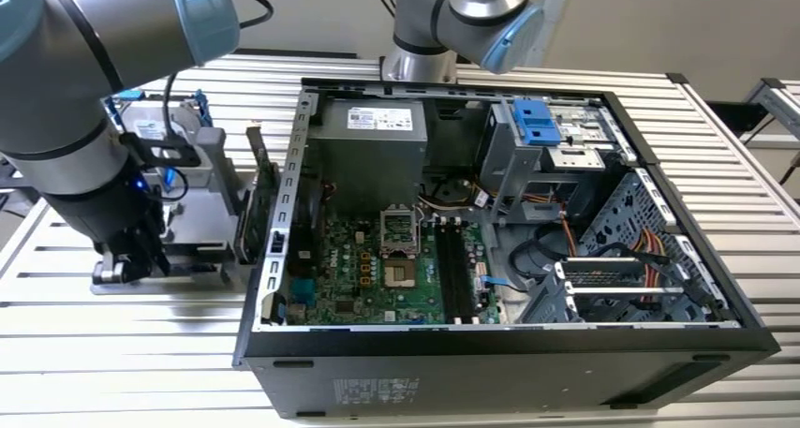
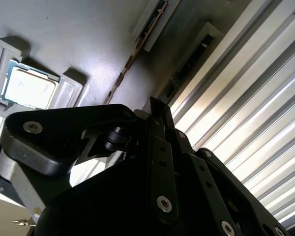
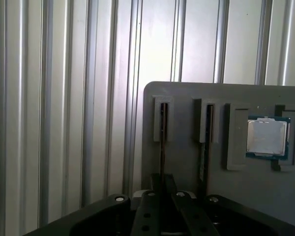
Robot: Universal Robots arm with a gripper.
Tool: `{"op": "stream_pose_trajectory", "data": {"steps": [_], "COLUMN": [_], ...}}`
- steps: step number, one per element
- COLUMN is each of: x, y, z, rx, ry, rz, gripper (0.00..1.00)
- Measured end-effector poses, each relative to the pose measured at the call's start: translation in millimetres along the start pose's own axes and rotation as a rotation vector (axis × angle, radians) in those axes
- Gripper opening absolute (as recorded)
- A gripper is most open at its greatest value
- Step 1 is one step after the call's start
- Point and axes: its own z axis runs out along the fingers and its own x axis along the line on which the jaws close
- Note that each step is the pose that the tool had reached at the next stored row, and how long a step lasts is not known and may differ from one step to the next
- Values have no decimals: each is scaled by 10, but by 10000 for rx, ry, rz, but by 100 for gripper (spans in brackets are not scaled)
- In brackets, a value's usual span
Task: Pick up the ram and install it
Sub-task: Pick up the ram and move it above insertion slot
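Observation:
The ram (image 3: 162, 140) stands on edge in a slot of the grey holder plate (image 3: 187, 98), seen as a thin dark strip. In the second wrist view the ram (image 2: 137, 49) runs as a narrow edge towards my gripper (image 2: 160, 110). My gripper (image 3: 162, 189) sits right over the middle of this stick, in line with it. In the exterior view my gripper (image 1: 125, 264) is low over the holder (image 1: 206, 227), at the exterior view's left of the open computer case (image 1: 500, 353). The motherboard's long black memory slots (image 1: 456, 273) lie inside the case.
A second thin stick (image 3: 206, 142) stands in the neighbouring slot, and a square processor chip (image 3: 268, 137) rests further along the plate. A dark card (image 1: 257, 170) stands upright between the holder and the case wall. The ribbed metal table (image 1: 112, 353) surrounds everything.

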Motion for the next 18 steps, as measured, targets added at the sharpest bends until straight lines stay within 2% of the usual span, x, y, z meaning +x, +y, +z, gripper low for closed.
{"op": "stream_pose_trajectory", "data": {"steps": [18], "x": [-2], "y": [0], "z": [-120], "rx": [-1], "ry": [1], "rz": [1], "gripper": [0]}}
